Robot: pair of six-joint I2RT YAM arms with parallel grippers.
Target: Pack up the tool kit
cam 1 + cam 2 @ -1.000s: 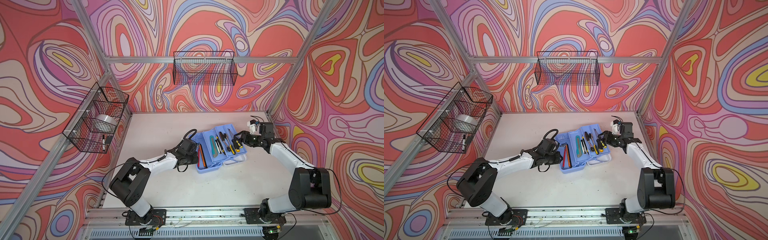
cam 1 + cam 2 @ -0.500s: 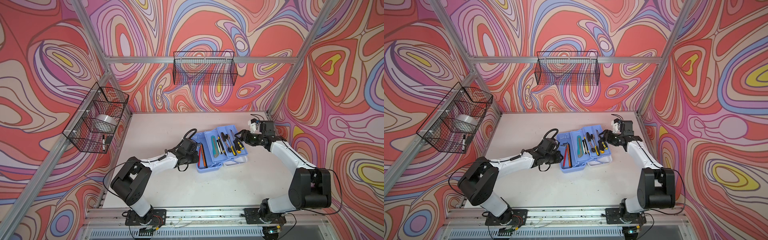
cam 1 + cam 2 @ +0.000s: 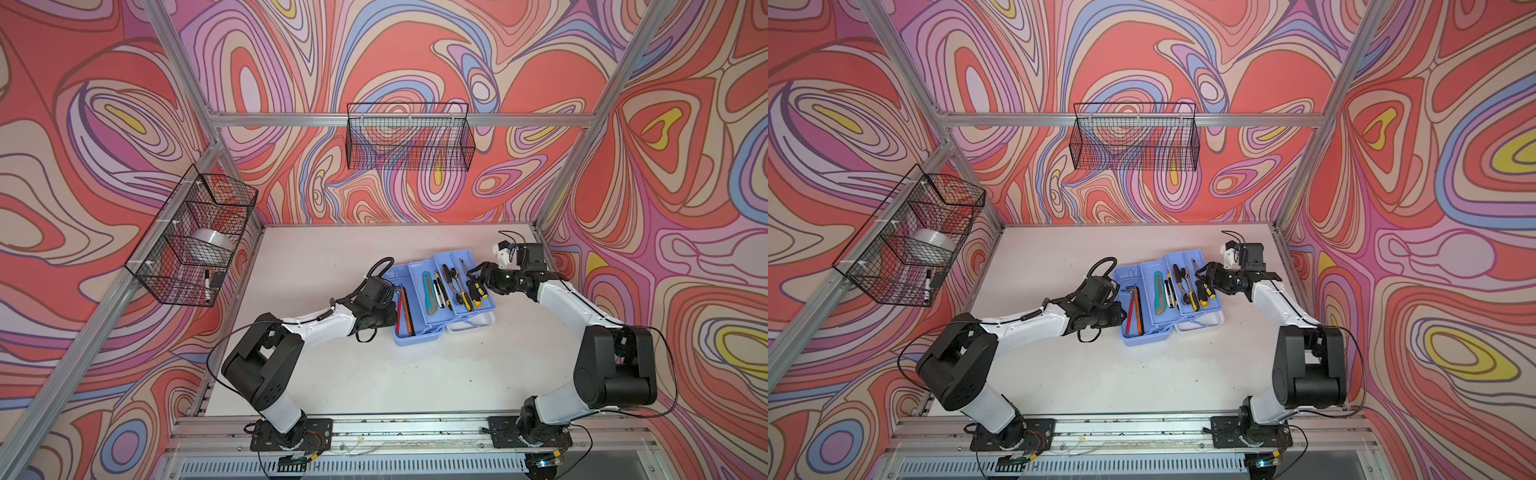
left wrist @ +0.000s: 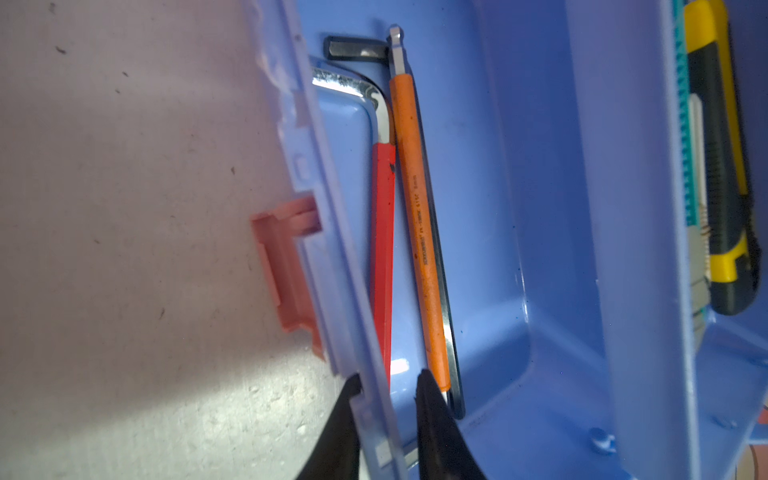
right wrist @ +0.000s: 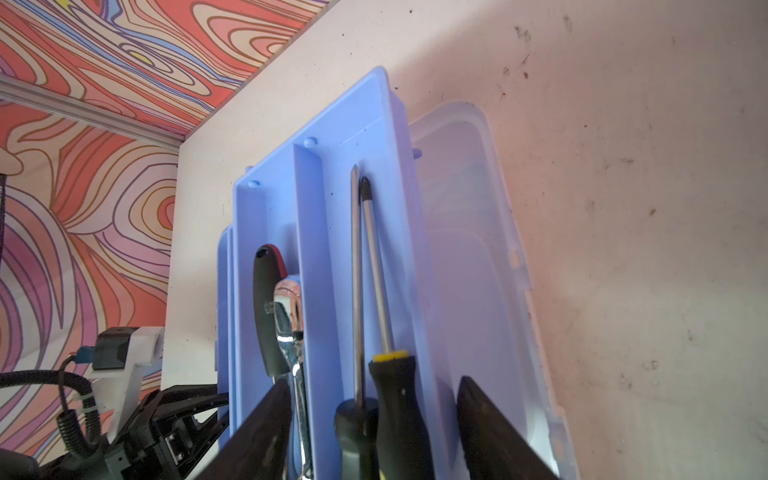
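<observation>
The tool kit's periwinkle-blue toolbox [image 3: 419, 332] [image 3: 1144, 332] stands open mid-table, its trays fanned out and its white lid [image 3: 478, 324] lying flat under them. My left gripper [image 4: 388, 388] [image 3: 394, 311] is shut on the base's left wall, near the pink latch [image 4: 286, 266]. A red hex key [image 4: 382, 249] and an orange one [image 4: 419, 216] lie inside the base. My right gripper [image 5: 373, 380] [image 3: 473, 276] is open, jaws wide on either side of two screwdrivers [image 5: 395, 399] in the outer tray. A wrench [image 5: 291, 324] lies in the neighbouring compartment. Utility knives [image 3: 428, 293] fill the middle tray.
A black wire basket [image 3: 409, 141] hangs on the back wall. Another [image 3: 195, 245] on the left wall holds a tape roll and a marker. Aluminium frame posts stand at the table's corners. Bare tabletop [image 3: 374, 374] lies in front of the toolbox.
The right wrist has shifted slightly back and forth beside the outer tray. The left arm and the toolbox have not visibly moved.
</observation>
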